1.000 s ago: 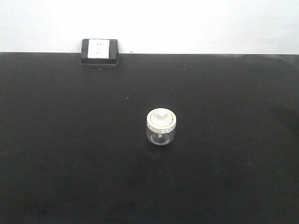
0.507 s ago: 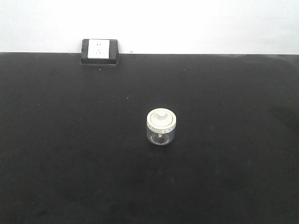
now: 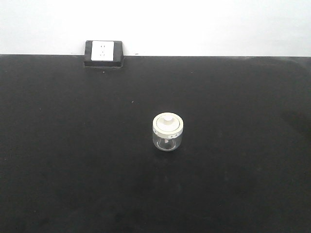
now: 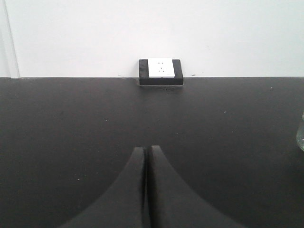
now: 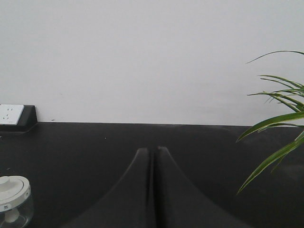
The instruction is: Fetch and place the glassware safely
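The glassware [image 3: 168, 132], a squat clear jar with a cream-white knobbed lid, stands upright on the black table [image 3: 73, 160] near its middle. A sliver of the jar [image 4: 300, 135] shows at the right edge of the left wrist view, and the jar [image 5: 13, 199] sits at the lower left of the right wrist view. My left gripper [image 4: 145, 149] is shut with nothing in it, well to the jar's left. My right gripper [image 5: 152, 150] is shut and empty, off to the jar's right. Neither gripper shows in the front view.
A black box with a white power socket [image 3: 103, 52] sits at the table's far edge against the white wall; the socket [image 4: 160, 71] also faces the left wrist. Green plant leaves [image 5: 278, 128] reach in at the right of the right wrist view.
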Controlling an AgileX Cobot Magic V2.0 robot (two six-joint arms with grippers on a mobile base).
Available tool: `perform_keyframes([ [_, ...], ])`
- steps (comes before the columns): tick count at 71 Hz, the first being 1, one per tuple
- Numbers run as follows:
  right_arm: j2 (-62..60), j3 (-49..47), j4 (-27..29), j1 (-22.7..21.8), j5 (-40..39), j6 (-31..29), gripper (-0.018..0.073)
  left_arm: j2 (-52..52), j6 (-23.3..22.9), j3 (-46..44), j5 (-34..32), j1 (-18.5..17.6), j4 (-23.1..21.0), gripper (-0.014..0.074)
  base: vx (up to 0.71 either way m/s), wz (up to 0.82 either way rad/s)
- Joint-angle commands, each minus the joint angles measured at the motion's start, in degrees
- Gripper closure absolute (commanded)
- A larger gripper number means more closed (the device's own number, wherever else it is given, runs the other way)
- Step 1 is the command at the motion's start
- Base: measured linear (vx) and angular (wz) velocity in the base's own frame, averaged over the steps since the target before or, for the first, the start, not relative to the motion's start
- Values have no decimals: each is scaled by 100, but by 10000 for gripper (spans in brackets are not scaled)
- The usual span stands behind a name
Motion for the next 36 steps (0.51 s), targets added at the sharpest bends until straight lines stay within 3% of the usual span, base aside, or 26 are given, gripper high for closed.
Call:
perform_keyframes([
  [1, 67, -140, -141, -48, -337, -37, 563, -68, -19, 171, -478, 3, -65, 603, 0, 0],
  [36, 67, -140, -141, -48, -337, -37, 563, -68, -19, 171, -472, 3, -65, 603, 0, 0],
])
